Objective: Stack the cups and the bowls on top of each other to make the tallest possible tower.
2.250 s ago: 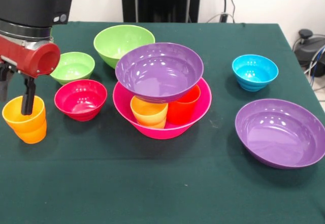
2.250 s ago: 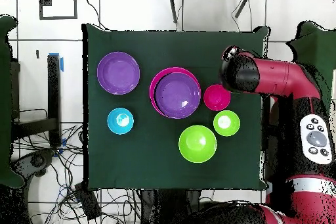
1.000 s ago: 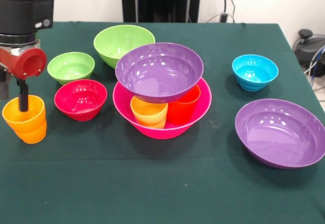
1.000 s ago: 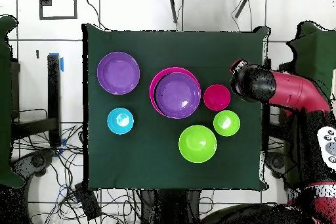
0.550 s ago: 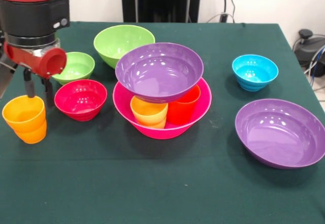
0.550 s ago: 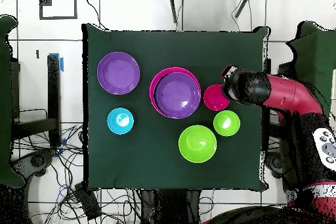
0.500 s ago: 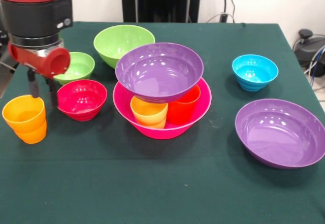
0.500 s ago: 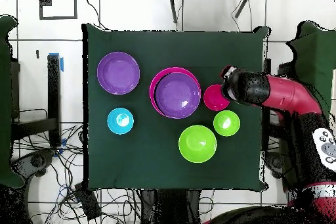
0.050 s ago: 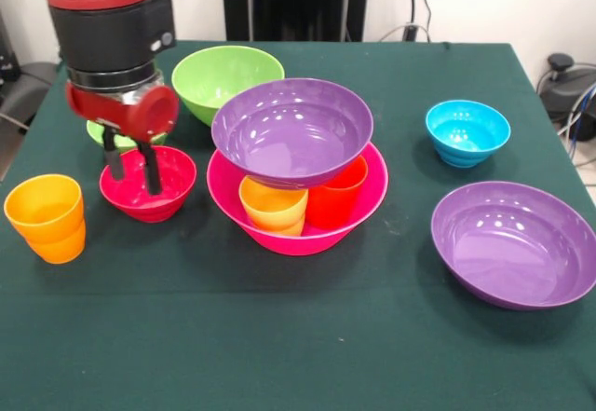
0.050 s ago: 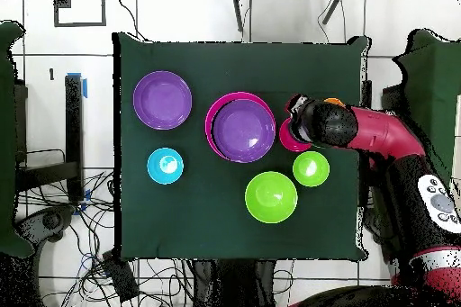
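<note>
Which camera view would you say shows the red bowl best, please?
The front view: the red bowl shows its rim and inside, with the open gripper over it. In the overhead view the arm hides most of it.

Dark green tablecloth. Hot-pink bowl with yellow-orange cup and red-orange cup inside, purple bowl on top. Second purple bowl. Blue bowl. Large light-green bowl, small light-green bowl. Red bowl. Orange cups, nested. Arm red and black; gripper black.
</note>
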